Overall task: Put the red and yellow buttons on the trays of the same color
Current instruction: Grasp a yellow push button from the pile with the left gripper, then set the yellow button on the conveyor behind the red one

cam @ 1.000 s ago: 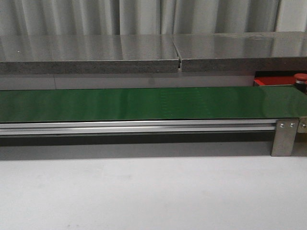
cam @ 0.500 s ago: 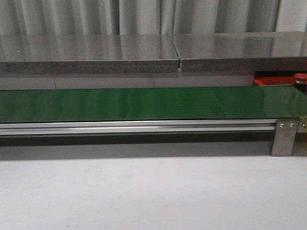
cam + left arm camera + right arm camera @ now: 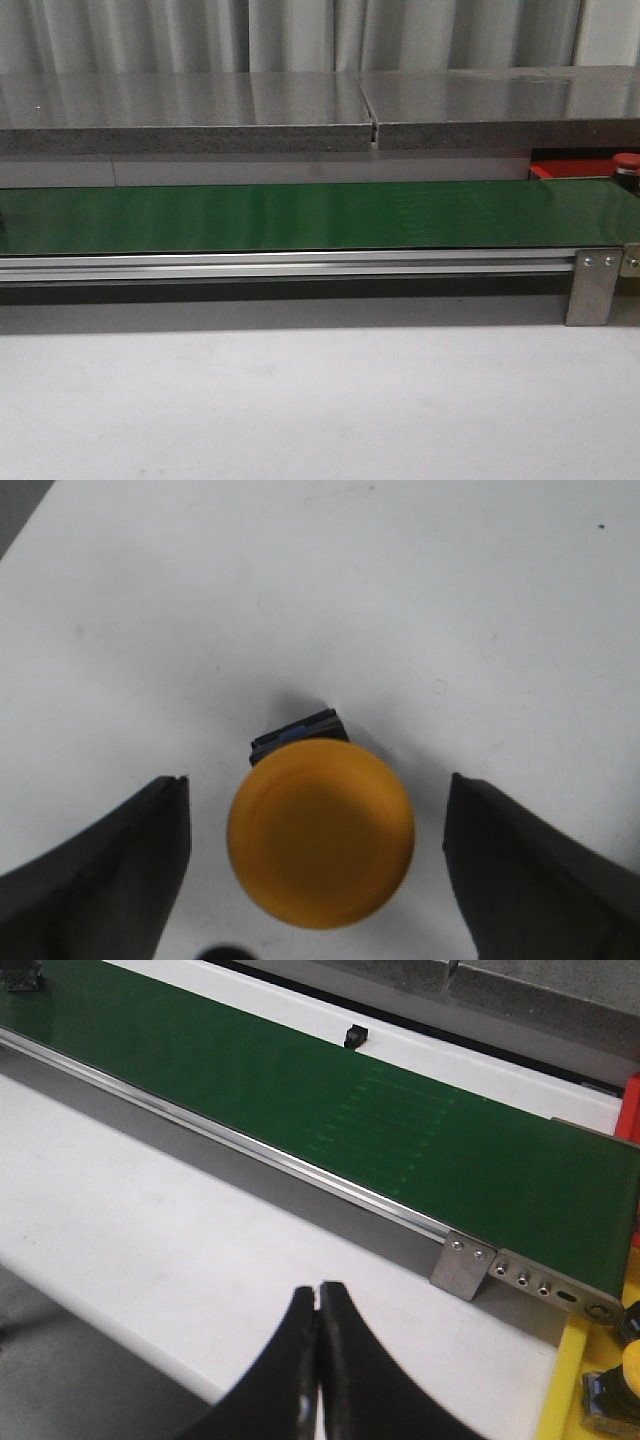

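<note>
A red button [image 3: 320,832] with a domed cap and a dark body stands on the white table. It sits between the fingers of my left gripper [image 3: 315,780], which is open with a gap on each side of the cap. My right gripper [image 3: 318,1290] is shut on nothing above the white table, short of the belt. A yellow button [image 3: 632,1368] rests on a yellow tray [image 3: 570,1385] past the belt's end. In the front view a red button [image 3: 627,160] stands on the red tray [image 3: 568,169] behind the belt's right end. Neither gripper appears in the front view.
The long green belt [image 3: 300,215] crosses the table on an aluminium frame with a metal bracket [image 3: 591,285] at its right end. A grey raised ledge [image 3: 250,120] runs behind it. A small black block [image 3: 353,1035] lies beyond the belt.
Faint marks on the green belt have drifted to the right. A dark object has come into view on the belt at the left edge. Nothing else in the front view has moved.
</note>
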Controlling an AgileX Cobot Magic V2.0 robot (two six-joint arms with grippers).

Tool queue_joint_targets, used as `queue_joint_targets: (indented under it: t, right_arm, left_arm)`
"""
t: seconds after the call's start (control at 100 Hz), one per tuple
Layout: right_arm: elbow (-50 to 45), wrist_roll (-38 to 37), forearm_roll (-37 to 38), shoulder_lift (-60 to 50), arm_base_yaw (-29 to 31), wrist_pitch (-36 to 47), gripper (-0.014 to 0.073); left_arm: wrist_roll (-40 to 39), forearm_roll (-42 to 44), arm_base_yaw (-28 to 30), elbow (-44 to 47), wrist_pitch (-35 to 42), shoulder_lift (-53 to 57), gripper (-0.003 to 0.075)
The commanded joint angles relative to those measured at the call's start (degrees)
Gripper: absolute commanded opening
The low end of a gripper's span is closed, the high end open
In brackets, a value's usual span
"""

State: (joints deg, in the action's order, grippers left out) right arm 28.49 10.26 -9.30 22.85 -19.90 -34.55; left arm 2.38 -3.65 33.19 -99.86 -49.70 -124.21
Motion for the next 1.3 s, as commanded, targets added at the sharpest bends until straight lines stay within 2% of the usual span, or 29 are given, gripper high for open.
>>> queue_joint_targets:
  t: [0.0,0.15,0.28,0.55,1.01,1.29]
  right_arm:
    - [1.49,0.48,-0.44,0.41,-0.02,4.01,-0.0068]
    - [1.49,0.48,-0.44,0.41,-0.02,4.01,-0.0068]
    - [1.49,0.48,-0.44,0.41,-0.02,4.01,-0.0068]
    - [1.49,0.48,-0.44,0.41,-0.02,4.01,-0.0068]
    - [1.49,0.48,-0.44,0.41,-0.02,4.01,-0.0068]
    - [1.49,0.48,-0.44,0.41,-0.02,4.01,-0.0068]
  left_arm:
    - [-0.7,-0.67,0.03,-1.77,2.41,3.15,0.0435]
    - [-0.7,-0.67,0.03,-1.77,2.86,3.15,0.0287]
    - [-0.7,-0.67,0.03,-1.77,3.0,3.54,0.0227]
    - [-0.04,-0.84,-1.12,-1.13,3.35,9.33,0.0221]
    - [0.99,-2.69,-7.58,10.1,3.59,26.8,0.0221]
    - [1.12,-3.93,-12.61,14.28,2.8,28.0,0.0221]
